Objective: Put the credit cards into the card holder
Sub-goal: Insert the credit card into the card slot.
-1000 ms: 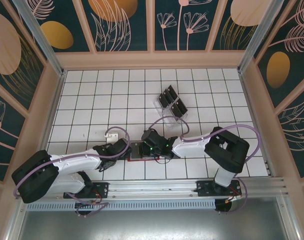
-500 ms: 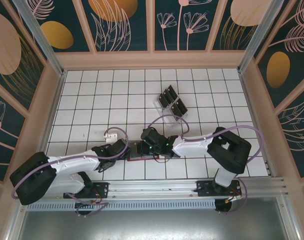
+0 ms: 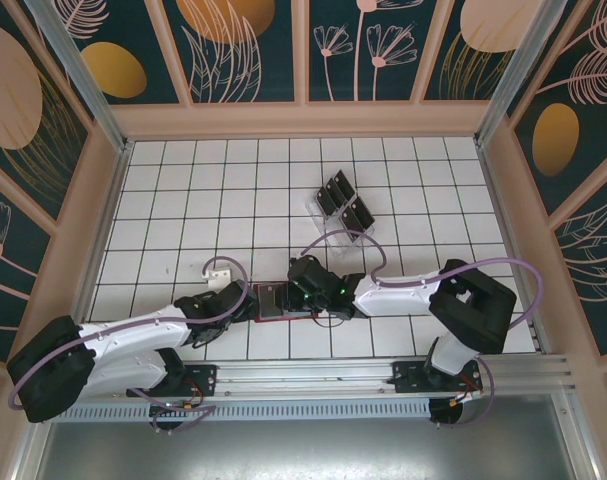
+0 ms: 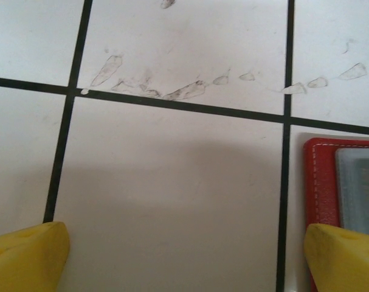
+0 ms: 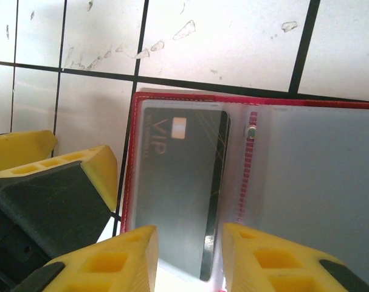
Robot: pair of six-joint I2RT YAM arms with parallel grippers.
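Note:
The red card holder [image 5: 251, 109] lies open on the white tiles, also seen as a red patch [image 3: 270, 301] between the two wrists. A black credit card [image 5: 178, 188] marked VIP sits in its left clear pocket, its near end sticking out. My right gripper [image 5: 190, 258] hovers over that near end, open, with a finger on either side. More black credit cards [image 3: 341, 203] stand in the clear rack behind. My left gripper [image 4: 184, 261] is wide open at the holder's left edge [image 4: 321, 182], one fingertip [image 4: 342, 255] over the red border.
The clear slotted rack [image 3: 332, 240] stands two tiles behind the holder. A small white piece [image 3: 221, 281] lies just behind the left wrist. Wooden walls surround the tiled floor, and the metal base rail [image 3: 313, 375] runs along the near edge.
The right gripper's jaws have spread apart around the card's end. The left gripper has stayed at the holder's left edge.

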